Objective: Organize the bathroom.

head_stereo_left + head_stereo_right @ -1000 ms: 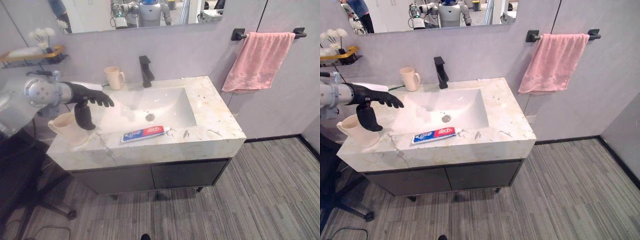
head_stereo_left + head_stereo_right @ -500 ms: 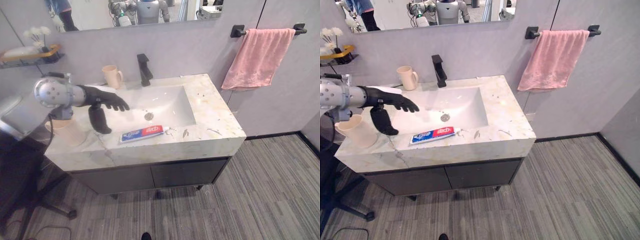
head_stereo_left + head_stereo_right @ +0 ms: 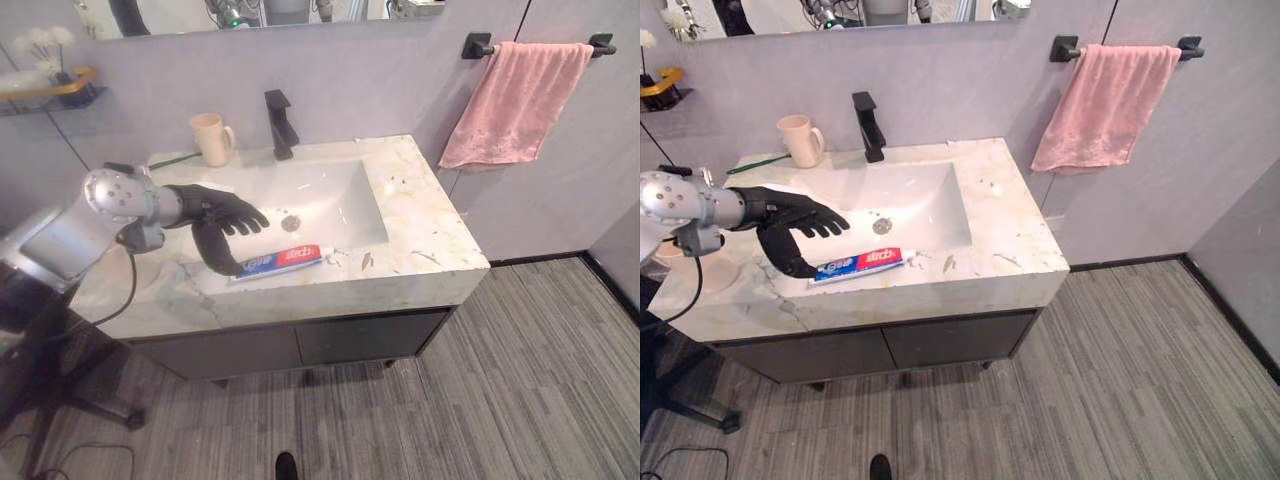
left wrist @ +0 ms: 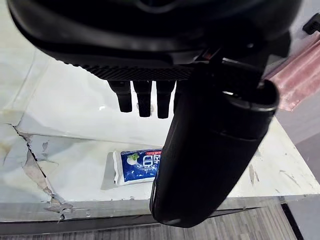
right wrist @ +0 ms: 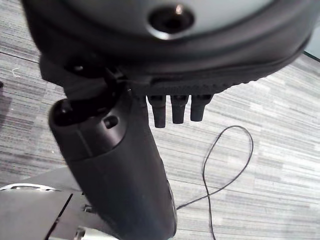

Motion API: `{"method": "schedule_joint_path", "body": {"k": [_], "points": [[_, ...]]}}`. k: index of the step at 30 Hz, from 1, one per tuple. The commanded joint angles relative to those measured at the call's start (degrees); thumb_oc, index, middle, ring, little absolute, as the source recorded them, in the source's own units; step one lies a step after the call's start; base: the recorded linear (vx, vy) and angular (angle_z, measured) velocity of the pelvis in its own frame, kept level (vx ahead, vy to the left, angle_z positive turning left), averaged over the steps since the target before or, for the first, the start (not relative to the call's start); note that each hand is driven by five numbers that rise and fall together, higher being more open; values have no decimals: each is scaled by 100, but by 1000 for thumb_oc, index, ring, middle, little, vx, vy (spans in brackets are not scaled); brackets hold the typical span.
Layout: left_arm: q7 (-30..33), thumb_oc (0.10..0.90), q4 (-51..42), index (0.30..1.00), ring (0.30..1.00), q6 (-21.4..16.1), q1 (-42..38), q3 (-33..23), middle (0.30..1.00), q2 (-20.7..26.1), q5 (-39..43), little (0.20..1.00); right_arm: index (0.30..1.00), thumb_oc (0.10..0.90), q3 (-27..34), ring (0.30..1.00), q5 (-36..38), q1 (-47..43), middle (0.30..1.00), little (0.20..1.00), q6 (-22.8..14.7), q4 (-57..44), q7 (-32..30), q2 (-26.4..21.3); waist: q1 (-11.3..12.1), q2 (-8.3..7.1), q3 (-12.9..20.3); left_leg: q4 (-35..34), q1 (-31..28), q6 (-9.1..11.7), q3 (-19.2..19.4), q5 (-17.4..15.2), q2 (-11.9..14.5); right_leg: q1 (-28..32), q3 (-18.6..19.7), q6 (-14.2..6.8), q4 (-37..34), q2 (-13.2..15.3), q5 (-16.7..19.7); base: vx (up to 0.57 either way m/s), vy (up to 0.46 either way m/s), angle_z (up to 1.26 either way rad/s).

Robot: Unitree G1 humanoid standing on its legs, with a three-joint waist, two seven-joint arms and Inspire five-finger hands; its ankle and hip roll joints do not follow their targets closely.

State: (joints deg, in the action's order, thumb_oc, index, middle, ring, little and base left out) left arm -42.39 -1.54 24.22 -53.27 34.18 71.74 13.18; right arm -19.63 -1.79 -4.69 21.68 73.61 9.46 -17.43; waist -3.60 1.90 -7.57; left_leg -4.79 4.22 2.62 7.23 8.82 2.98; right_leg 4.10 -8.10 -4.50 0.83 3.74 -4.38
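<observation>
A red, white and blue toothpaste tube (image 3: 281, 261) lies flat on the front rim of the marble sink counter (image 3: 430, 240). My left hand (image 3: 214, 211) hovers open just left of the tube, fingers spread over the basin's edge and thumb pointing down close to the tube's blue end (image 4: 139, 167). A cream mug (image 3: 210, 138) stands at the back left beside the black faucet (image 3: 279, 124), with a green toothbrush (image 3: 753, 165) lying near it. My right hand (image 5: 125, 165) hangs open over the striped floor and holds nothing.
The white basin (image 3: 315, 195) takes up the middle of the counter. A pink towel (image 3: 513, 100) hangs from a black bar on the right wall. A small shelf (image 3: 55, 88) with flowers is on the left wall. Dark cabinet doors (image 3: 300, 345) sit below.
My left hand has moved right, away from the front-left mug, and come down next to the toothpaste tube. The head camera has shifted a little too.
</observation>
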Motion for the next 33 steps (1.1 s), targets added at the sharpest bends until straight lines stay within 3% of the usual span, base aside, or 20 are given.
{"method": "schedule_joint_path", "body": {"k": [1, 7, 16, 33], "points": [[268, 800, 537, 900, 900, -189, -214, -1031, 900, -61, -290, 900, 900, 800, -60, 900, -25, 74, 900, 900, 119, 67, -66, -114, -23, 163, 42, 479, -126, -64, -195, -902, -108, -615, -135, -299, 442, -123, 90, 0, 0, 0], [334, 800, 692, 900, 900, -314, -169, -994, 900, -184, -321, 900, 900, 800, -78, 900, -12, 60, 900, 900, 144, 24, -70, -104, -45, 158, 29, 502, -119, -59, -191, -899, -102, -606, -154, -285, 444, -129, 88, 0, 0, 0], [170, 800, 794, 900, 900, -114, -55, -923, 900, -413, -426, 900, 900, 800, -106, 900, -52, 60, 900, 900, 205, -43, -70, -90, -99, 167, 46, 526, -141, -61, -147, -919, -93, -595, -155, -282, 469, -121, 68, 0, 0, 0], [443, 800, 1112, 900, 900, -125, 145, -739, 900, -961, -842, 900, 900, 800, -198, 900, -188, 56, 900, 900, 253, -105, -58, -68, -194, 116, 56, 576, -178, -96, -62, -982, -75, -610, -143, -287, 524, -113, 36, 3, 1, -1]]}}
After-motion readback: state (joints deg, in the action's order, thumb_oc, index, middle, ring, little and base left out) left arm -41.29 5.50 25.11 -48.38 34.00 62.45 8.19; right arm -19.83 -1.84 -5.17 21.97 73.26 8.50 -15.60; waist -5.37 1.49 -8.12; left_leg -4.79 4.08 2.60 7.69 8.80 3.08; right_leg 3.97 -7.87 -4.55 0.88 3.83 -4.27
